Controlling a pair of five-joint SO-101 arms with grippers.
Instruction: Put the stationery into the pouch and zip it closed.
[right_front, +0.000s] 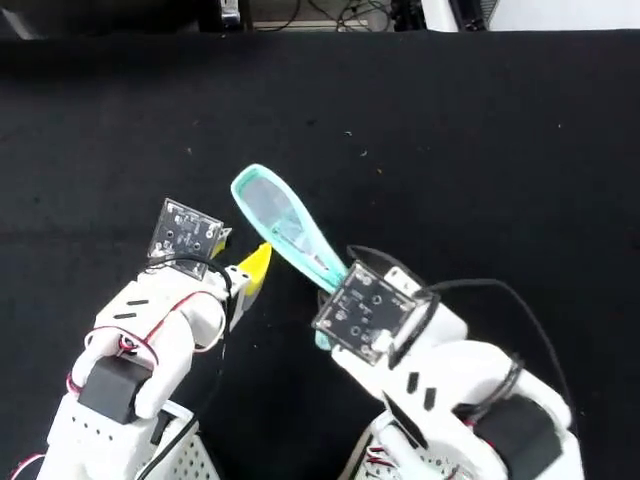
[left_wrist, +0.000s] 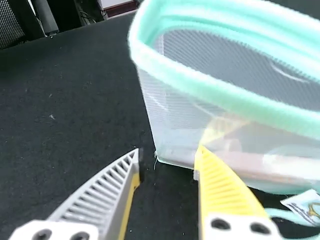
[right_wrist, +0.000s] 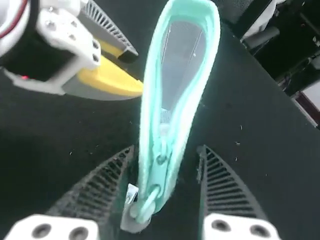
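The pouch (right_front: 283, 222), clear mesh with a teal rim, stands on its edge on the black table (right_front: 480, 150). My left gripper (left_wrist: 167, 161) is open, its grey and yellow fingers just short of the pouch's mesh side (left_wrist: 200, 125); pale items show dimly through the mesh. In the high view the left gripper's yellow finger (right_front: 255, 266) lies beside the pouch. My right gripper (right_wrist: 166, 152) is open with its black fingers on either side of the pouch's near end (right_wrist: 165, 145), apart from it. A teal zip tab (right_wrist: 145, 209) hangs at that end.
The left gripper (right_wrist: 107, 67) sits close by the pouch's side in the right wrist view. Both arm bases crowd the table's front edge. Cables and chair legs (right_front: 340, 12) lie beyond the far edge.
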